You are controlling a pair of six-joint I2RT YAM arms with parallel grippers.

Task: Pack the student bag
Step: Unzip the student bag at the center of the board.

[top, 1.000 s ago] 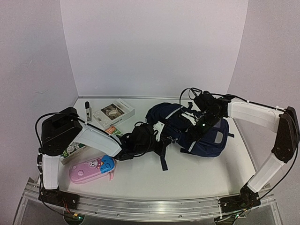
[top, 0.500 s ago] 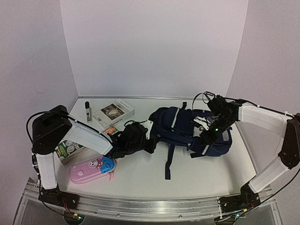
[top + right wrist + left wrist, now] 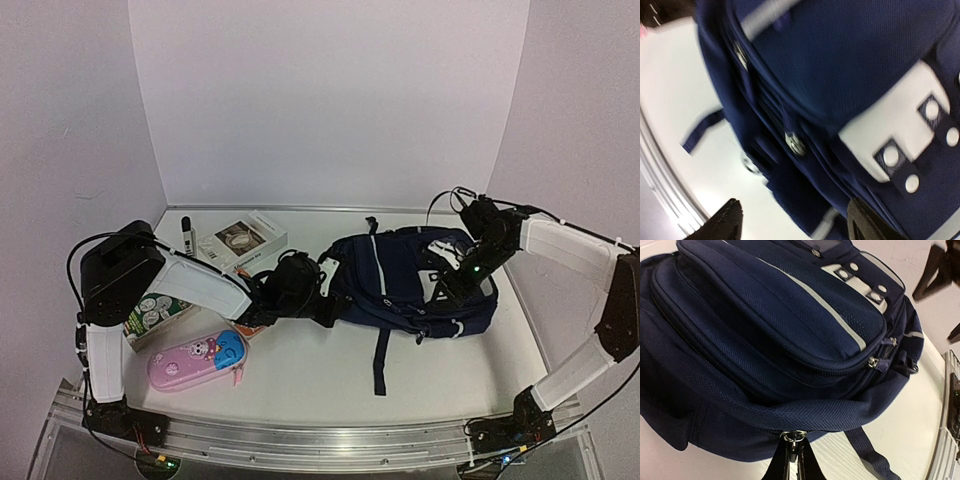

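The student bag [image 3: 400, 283] lies flat across the middle-right of the table, navy with thin pale stripes, and fills the left wrist view [image 3: 770, 340]. At its left end my left gripper [image 3: 322, 292] is shut on a metal zip pull [image 3: 792, 436], pinched between the two dark fingertips [image 3: 793, 452]. My right gripper [image 3: 462, 285] hovers over the bag's right end. In the blurred right wrist view it [image 3: 795, 220] stands open, fingers [image 3: 729, 220] wide apart, with the bag's fabric [image 3: 840, 75] beneath and nothing held.
A pink-and-blue pencil case [image 3: 197, 360] lies front left, a green packet [image 3: 152, 315] behind it. A white box [image 3: 243, 242] and a small dark tube [image 3: 187, 237] sit at the back left. A bag strap [image 3: 381, 355] trails toward the front rail [image 3: 320, 440].
The bag went from bunched up to stretched out flat toward the right. My right gripper moved right and opened, letting go of the bag. The left gripper stayed shut on the zip pull.
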